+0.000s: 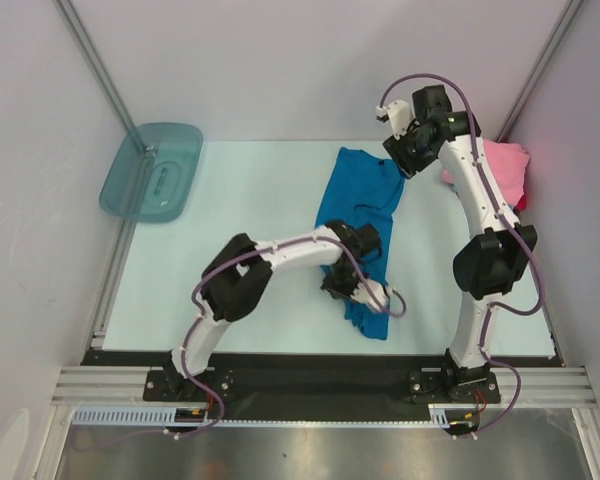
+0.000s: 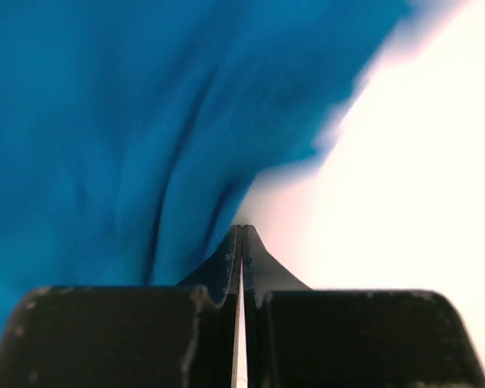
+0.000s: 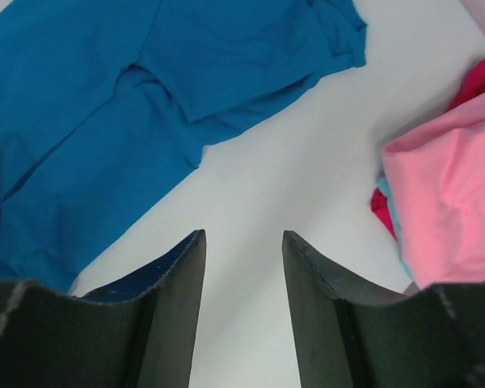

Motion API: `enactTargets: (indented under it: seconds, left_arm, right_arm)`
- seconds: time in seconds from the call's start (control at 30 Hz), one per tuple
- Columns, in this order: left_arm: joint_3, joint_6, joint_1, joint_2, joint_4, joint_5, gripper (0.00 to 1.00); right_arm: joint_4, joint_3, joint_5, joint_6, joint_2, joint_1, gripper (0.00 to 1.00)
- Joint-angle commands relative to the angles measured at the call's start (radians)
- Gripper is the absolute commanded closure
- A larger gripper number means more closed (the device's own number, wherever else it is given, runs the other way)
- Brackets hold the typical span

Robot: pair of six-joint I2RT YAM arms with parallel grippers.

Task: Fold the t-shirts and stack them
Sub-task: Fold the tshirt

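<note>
Item: bright blue short-sleeved cloth t-shirt [image 1: 358, 215], lying long and rumpled at mid-table, partly doubled over. Judged light, limp and not fragile; it will sag wherever unsupported, so it is best taken at corners or along a hem. Left gripper [image 2: 241, 230]: jaws clenched on a pinch of this shirt's near end, folds converging at the tips. Right gripper [image 3: 242, 234]: jaws parted, empty, over bare pale table [image 3: 307, 162] between the blue shirt's far end and a folded pink cloth t-shirt [image 3: 449, 186]. This tops a pile [image 3: 381, 206] with red and light-blue edges by the right wall. Open room: the table's left half. Translucent teal plastic tub [image 1: 152, 170]: far-left corner, well apart.
</note>
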Motion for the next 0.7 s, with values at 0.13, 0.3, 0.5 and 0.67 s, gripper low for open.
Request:
enactTargets:
  seconds: [0.13,0.3,0.5,0.67]
  left_arm:
    - [-0.229,-0.424,0.49,-0.307,-0.052,-0.205,1.0]
    - [-0.367,-0.436,0.713,-0.462,0.035,-0.354,0.98]
    - [-0.298,-0.489,0.831,-0.461,0.089,-0.336,0.22]
    - [-0.26,-0.555,0.831,-0.435,0.166,-0.336,0.04]
  right_arm:
    - [0.01,-0.062,-0.137,0.081,0.017,0.062,0.52]
    - [-0.064,-0.016,-0.263,0.101,0.101,0.107,0.52]
    - [-0.12,-0.121,-0.208,-0.002,0.107,0.2,0.64]
    - [-0.214,-0.141,-0.147,-0.117,0.121,0.26,1.0]
